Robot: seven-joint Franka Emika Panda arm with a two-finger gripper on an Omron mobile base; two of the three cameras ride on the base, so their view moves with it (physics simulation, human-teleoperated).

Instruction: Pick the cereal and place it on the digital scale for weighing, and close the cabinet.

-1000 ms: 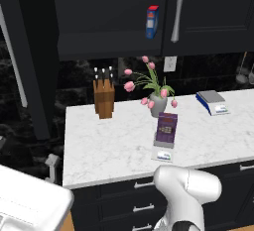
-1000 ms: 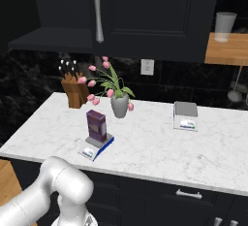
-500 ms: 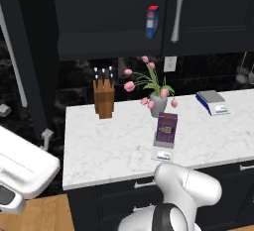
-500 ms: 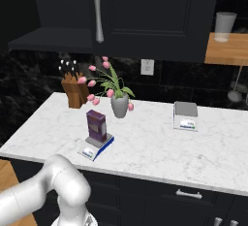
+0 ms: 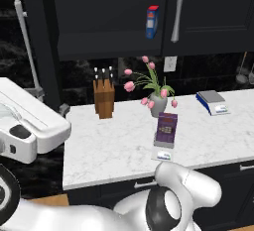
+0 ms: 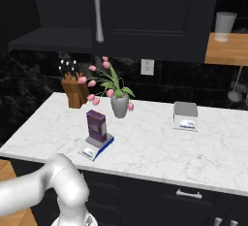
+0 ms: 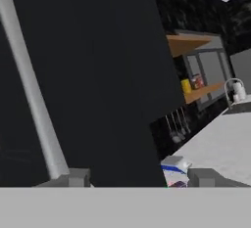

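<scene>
Cereal (image 5: 166,129) stands upright on the digital scale (image 5: 162,154) on my desk (image 5: 109,141), one box, one of two scales. Cabinet (image 5: 34,36) door hangs open at left. My hand (image 7: 133,179) shows two fingertips apart beside the handle (image 7: 30,90), gripping nothing I can see.

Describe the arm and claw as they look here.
The arm is glossy white with rounded, bulbous link shells and a dark joint ring between segments. A boxy white link carries a small dark oval inset. The claw ends in two small, blocky grey tips. No cables or markings visible.
</scene>
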